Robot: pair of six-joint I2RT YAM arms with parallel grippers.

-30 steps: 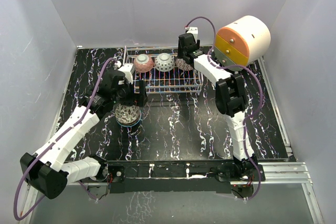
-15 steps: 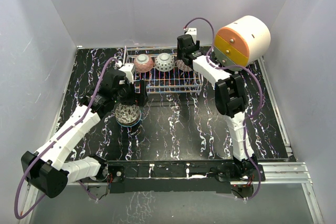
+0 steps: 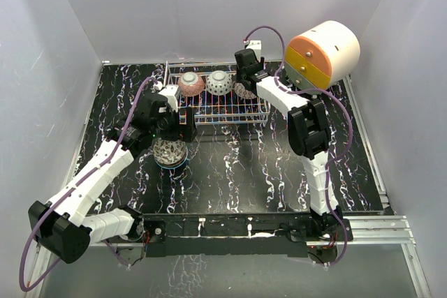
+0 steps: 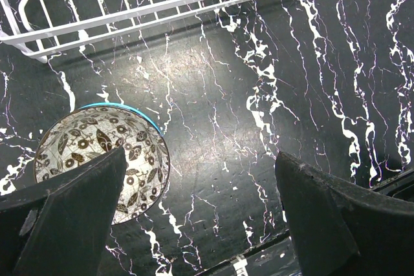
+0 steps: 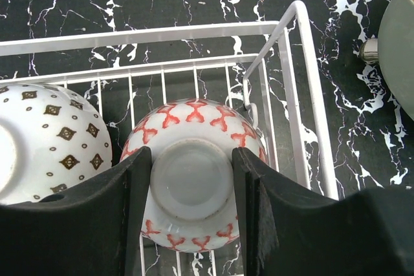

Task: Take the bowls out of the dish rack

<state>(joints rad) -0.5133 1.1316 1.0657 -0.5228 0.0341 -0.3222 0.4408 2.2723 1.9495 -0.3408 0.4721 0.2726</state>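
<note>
Right tool [image 5: 191,159] straddles the red-patterned bowl's [image 5: 194,117] foot ring in the dish rack [image 5: 284,37] (can't tell if clamped). Left tool [image 4: 200,156] spread wide, empty, above the tabletop [image 4: 220,114] beside the leaf-patterned bowl [image 4: 97,147].

Lab test cell: plain white panel walls [image 3: 209,5] enclosing black marbled tabletop [image 3: 237,169], aluminium rail [image 3: 380,225] at front.
</note>
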